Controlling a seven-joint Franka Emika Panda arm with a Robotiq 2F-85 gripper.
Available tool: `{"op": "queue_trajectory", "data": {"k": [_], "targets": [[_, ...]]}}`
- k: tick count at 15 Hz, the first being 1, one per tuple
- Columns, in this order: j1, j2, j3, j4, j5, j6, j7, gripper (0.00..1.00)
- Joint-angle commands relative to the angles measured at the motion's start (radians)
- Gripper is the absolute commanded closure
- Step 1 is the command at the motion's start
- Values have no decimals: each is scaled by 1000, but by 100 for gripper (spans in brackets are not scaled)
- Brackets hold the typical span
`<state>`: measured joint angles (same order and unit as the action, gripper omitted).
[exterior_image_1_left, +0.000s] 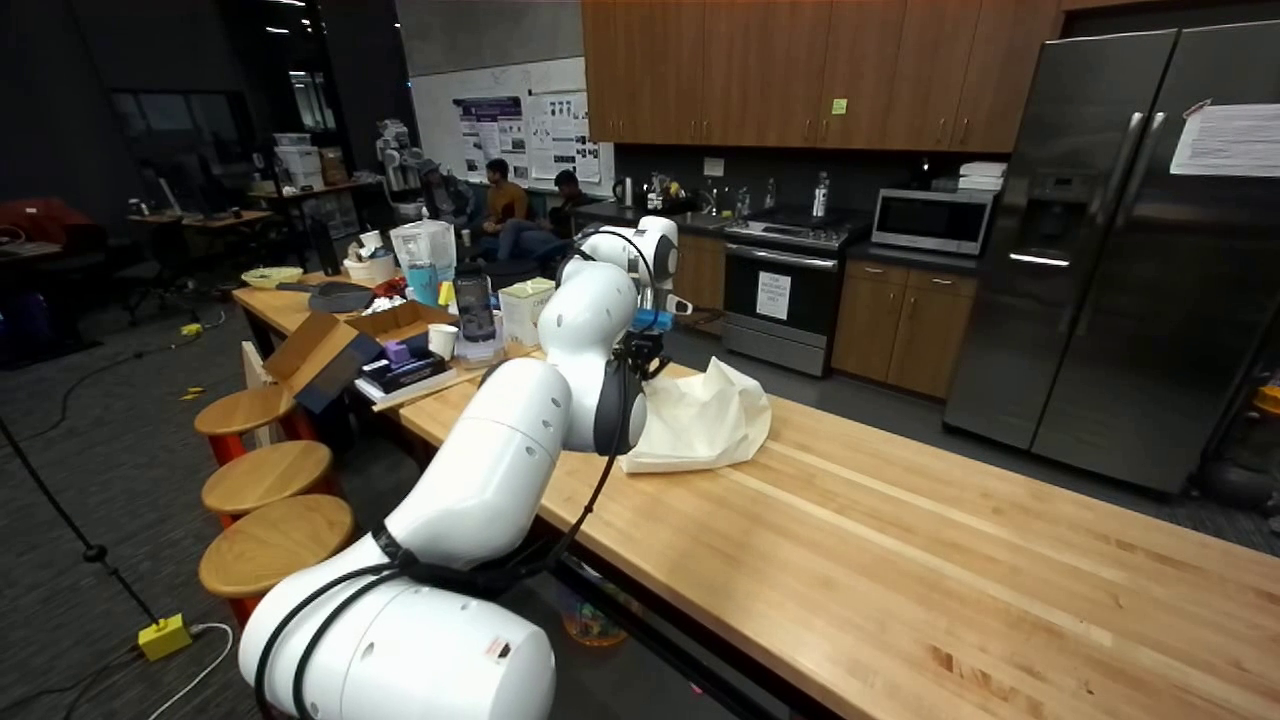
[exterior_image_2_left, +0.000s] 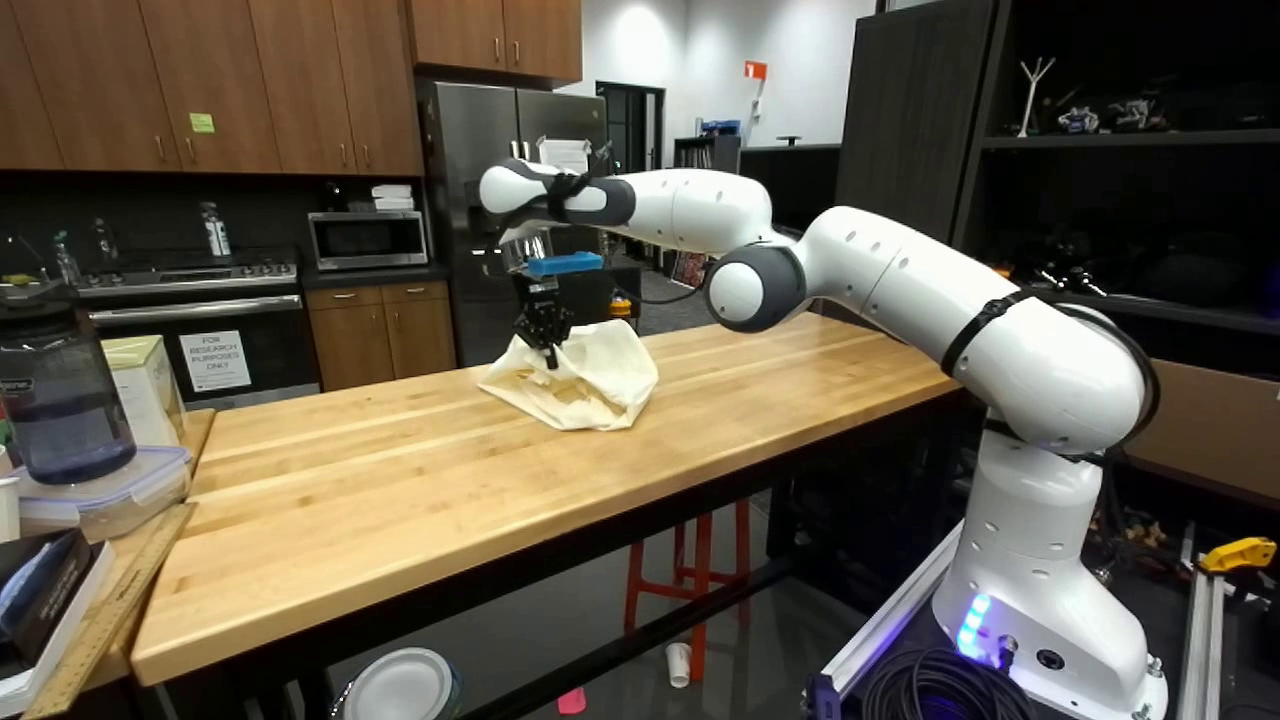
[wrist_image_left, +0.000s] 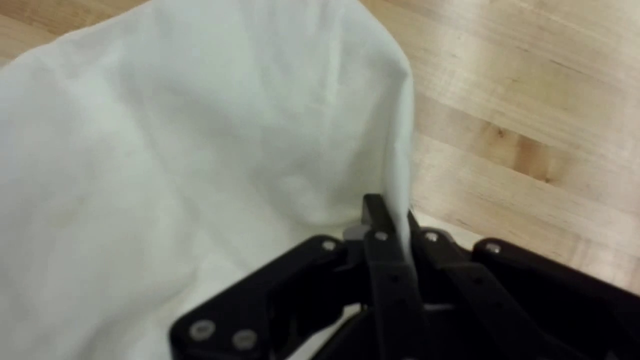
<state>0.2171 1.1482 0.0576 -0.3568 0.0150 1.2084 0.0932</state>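
Observation:
A crumpled cream cloth (exterior_image_1_left: 700, 420) stands in loose folds on the wooden table, and it shows in both exterior views (exterior_image_2_left: 610, 375). In an exterior view it looks bag-like, with a hollow on its near side; whether it is a bag I cannot tell. My gripper (exterior_image_2_left: 552, 358) points down at it. In the wrist view, my black fingers (wrist_image_left: 392, 206) are closed on a fold of the cloth's edge, which runs up between them. The rest of the cloth (wrist_image_left: 175, 150) spreads to the left and fills much of that view. What lies under or inside it is hidden.
The wooden table (exterior_image_1_left: 950, 560) runs along the arm. At its far end stand a dark pitcher (exterior_image_2_left: 65, 390), a lidded container (exterior_image_2_left: 120, 490), an open cardboard box (exterior_image_1_left: 320, 350) and a paper cup (exterior_image_1_left: 442, 340). Wooden stools (exterior_image_1_left: 275, 545) stand beside it.

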Motion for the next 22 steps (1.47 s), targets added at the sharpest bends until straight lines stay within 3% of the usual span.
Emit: {"op": "queue_trajectory", "data": {"k": [1,12,17,22], "targets": [[38,-32,-23,-29,-33,-43,-14,70],[212,-63,-78,-5,-158,-49,-13,0],[289,-103,-106,5,-222,17,-9,0],[312,-152,-108,6,-232,111,-6,0]]}}
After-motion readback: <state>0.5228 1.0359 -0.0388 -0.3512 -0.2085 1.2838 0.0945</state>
